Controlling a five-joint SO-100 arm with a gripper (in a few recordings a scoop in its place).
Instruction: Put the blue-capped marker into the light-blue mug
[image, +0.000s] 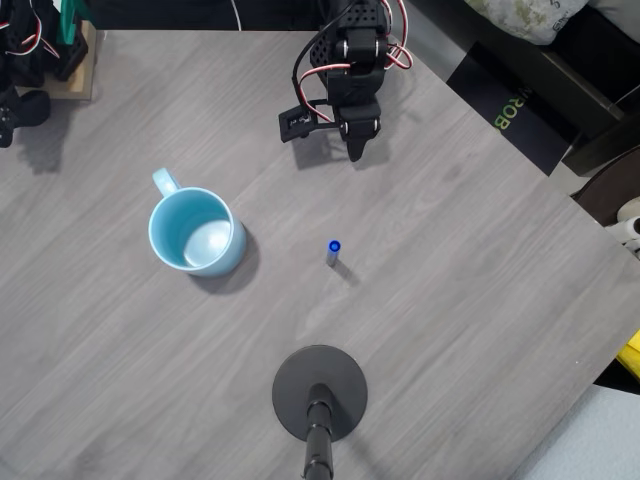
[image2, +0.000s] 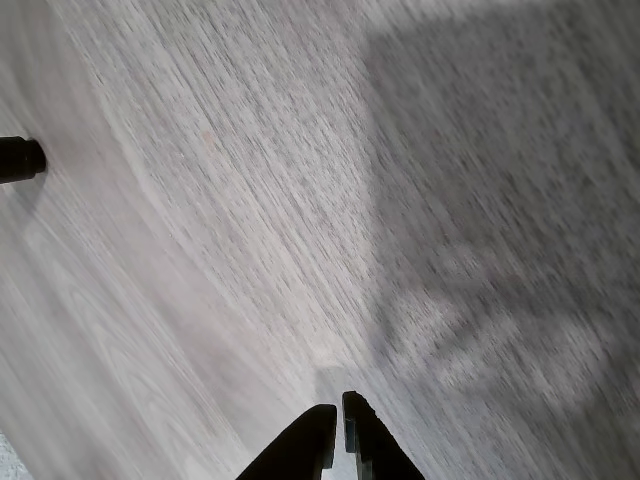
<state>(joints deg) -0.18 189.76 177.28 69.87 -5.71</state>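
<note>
The blue-capped marker (image: 334, 249) stands upright near the middle of the grey table, its blue cap facing up in the overhead view. The light-blue mug (image: 196, 232) sits upright to the marker's left, handle toward the back-left, with nothing inside. My gripper (image: 357, 150) hangs near the table's back edge, well behind the marker and apart from it. In the wrist view the fingertips (image2: 322, 420) meet over bare tabletop, and the gripper (image2: 338, 412) is shut and holds nothing.
A black round stand base (image: 320, 390) with a pole sits at the front centre. Dark servo parts on a wooden block (image: 75, 60) occupy the back-left corner. The table edge runs diagonally on the right. A dark rod end (image2: 20, 159) pokes in at the wrist view's left edge.
</note>
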